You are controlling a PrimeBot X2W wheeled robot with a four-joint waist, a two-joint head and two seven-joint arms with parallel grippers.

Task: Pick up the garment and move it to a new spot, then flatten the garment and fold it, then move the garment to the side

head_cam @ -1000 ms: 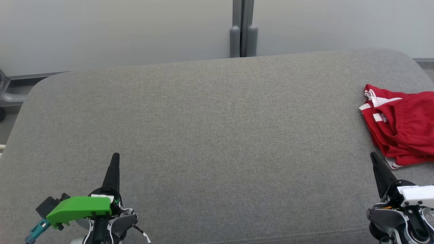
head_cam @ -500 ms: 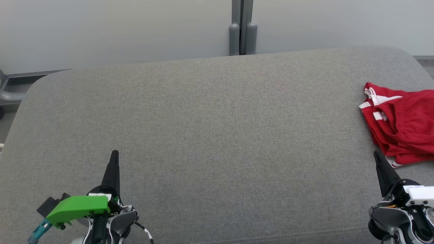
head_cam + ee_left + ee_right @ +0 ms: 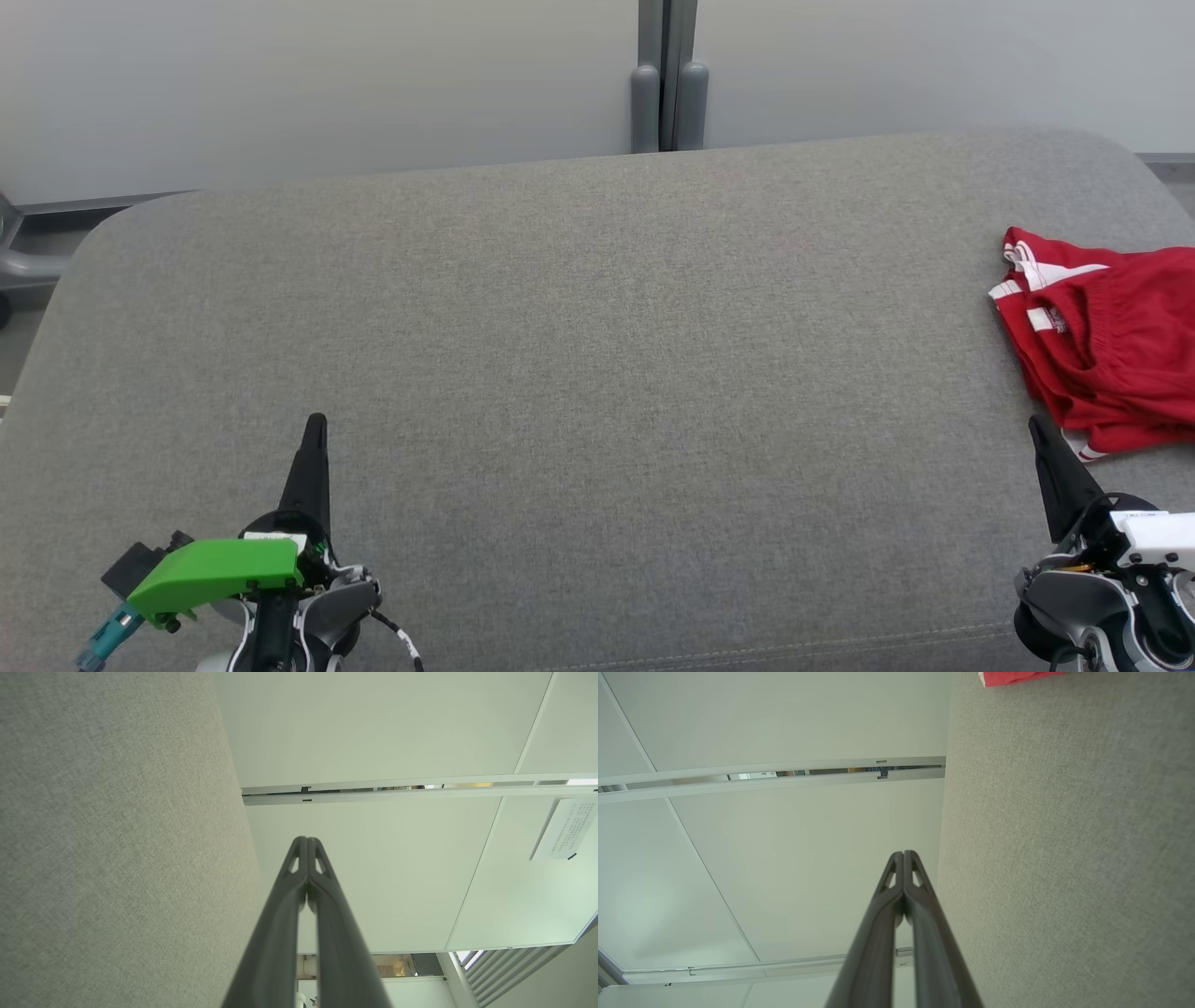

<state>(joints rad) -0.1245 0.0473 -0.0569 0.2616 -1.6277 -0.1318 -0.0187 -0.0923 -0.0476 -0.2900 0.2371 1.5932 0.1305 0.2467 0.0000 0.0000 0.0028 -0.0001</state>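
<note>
Soft, even, bright light falls across all three views, with no hard shadows and no glare. In the head view the grey cushion [image 3: 597,373] is sharp enough to show its weave, and the red garment [image 3: 1111,345] at the right edge is crisp. The wrist views have a greenish tint. There the wall seams [image 3: 411,788] bow slightly toward the edges, and the dark fingers [image 3: 275,942] at bottom centre look slightly soft.

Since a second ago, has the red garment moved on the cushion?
No. The red garment keeps its place near the right edge of the grey cushion; only the camera shifted.
</note>
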